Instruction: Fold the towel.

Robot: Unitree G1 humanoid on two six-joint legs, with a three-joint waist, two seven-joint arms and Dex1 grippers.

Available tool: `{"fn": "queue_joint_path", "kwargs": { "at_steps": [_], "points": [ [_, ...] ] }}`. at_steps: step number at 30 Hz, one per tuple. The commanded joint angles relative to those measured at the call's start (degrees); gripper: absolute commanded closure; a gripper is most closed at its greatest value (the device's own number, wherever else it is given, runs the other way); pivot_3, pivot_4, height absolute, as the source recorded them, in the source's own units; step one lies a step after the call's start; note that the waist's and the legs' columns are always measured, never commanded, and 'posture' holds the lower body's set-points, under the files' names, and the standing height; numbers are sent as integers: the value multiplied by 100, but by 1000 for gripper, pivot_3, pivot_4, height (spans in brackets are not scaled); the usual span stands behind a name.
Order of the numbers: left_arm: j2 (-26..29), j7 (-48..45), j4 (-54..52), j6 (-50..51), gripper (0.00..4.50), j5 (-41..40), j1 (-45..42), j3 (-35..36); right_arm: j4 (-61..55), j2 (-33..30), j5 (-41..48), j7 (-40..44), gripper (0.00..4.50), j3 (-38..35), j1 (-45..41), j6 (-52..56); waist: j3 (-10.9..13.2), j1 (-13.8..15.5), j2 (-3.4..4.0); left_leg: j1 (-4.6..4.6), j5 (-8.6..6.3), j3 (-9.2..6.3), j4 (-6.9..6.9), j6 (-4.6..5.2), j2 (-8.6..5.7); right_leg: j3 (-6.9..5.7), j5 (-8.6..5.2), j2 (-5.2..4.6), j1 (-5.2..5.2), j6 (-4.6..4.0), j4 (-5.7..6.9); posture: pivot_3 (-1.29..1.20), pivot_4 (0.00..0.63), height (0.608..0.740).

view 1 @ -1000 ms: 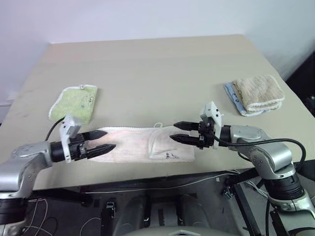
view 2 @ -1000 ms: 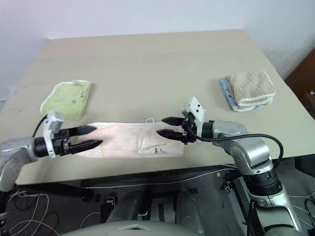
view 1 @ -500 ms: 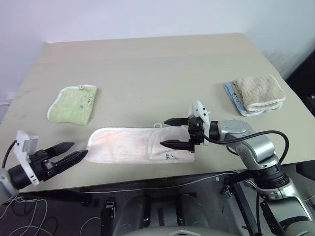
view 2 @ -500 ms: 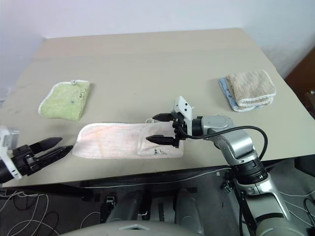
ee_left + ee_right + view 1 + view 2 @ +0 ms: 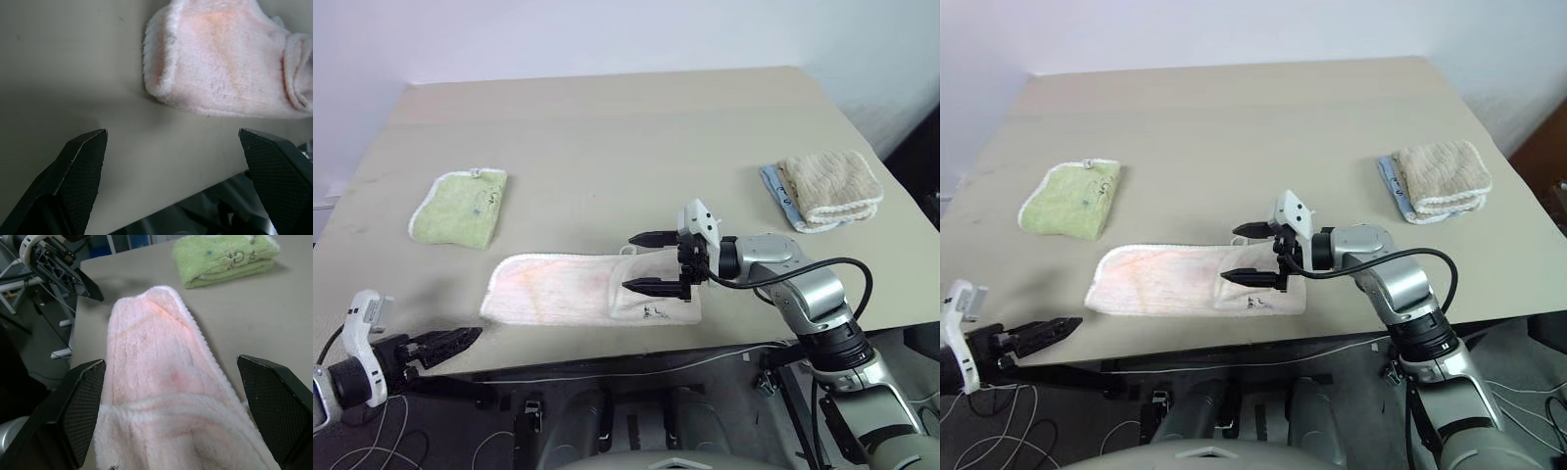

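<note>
Tabletop (image 5: 607, 127) near edge: the towel (image 5: 578, 290) lies flat as a long strip, held by neither gripper. Your left gripper (image 5: 445, 344) has pulled back off its end, fingers wide; right gripper (image 5: 644, 261) hovers wide over the other end, so you must regrasp before folding

We see our left gripper (image 5: 176, 161) with its two black, cross-hatched fingers (image 5: 80, 171) spread wide apart, nothing between them. Beyond the fingertips lies the pale pink terry towel (image 5: 220, 63), its rounded, folded end nearest us, resting flat on the smooth beige tabletop (image 5: 63, 63). The gripper is clear of the towel, not touching it. Past the table's edge we make out dark, blurred shapes below.
</note>
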Motion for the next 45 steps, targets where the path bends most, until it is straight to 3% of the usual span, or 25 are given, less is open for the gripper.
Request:
{"fn": "queue_joint_path", "kwargs": {
  "at_steps": [1, 10, 18, 22, 32, 39, 45],
  "points": [
    [-168, 306, 287, 229, 0, -490, -422, 28, -130, -45, -82, 5, 11, -49, 25, -163, 0, 1, 0, 0, 2, 0, -1, -3, 0, 0, 0, 0, 0, 0, 1, 0, 150, 740],
    [-358, 1417, 1148, 846, 0, -1584, -1144, 7, -208, -137, -160, -66, 11, -155, 110, -153, -3, -3, -3, 2, 3, 0, 4, -4, 0, 2, 2, 1, 2, 2, 5, 0, 150, 740],
    [-433, 2341, 1590, 552, 0, -2797, -1203, -215, -198, -77, -209, -227, 11, -174, 148, -200, -3, -1, -4, 2, 4, 0, 4, -6, 0, 2, 2, -1, 1, 1, 11, 0, 150, 740],
    [-414, 2621, 1556, 254, 908, -3305, -1047, -383, -214, -74, -183, -265, 0, -192, 156, -218, -3, -3, -4, 2, 4, 0, 3, -7, 0, 3, 2, -1, 1, 1, 10, 0, 150, 740],
    [-314, 2971, 1586, -482, 4438, -3764, -764, -615, -169, -128, -218, -290, 0, -214, 176, -322, -3, -12, -4, 2, 4, 0, 1, -7, 0, 4, 1, -1, 1, -1, 8, 0, 150, 740],
    [-143, 2861, 1358, -774, 4474, -3902, -726, -673, -183, -131, -139, -237, 0, -275, 150, -309, -3, -2, -4, 1, 4, 0, -1, -7, 0, 3, 1, -2, 1, -1, 5, 0, 150, 740],
    [336, 2684, 932, -888, 4474, -4001, -1351, -981, -297, -238, 377, -112, 0, -663, 82, 118, -2, 11, -4, 0, 4, 0, -1, -7, 0, 2, 1, -2, 3, -2, 3, 0, 150, 740]
  ]
}}
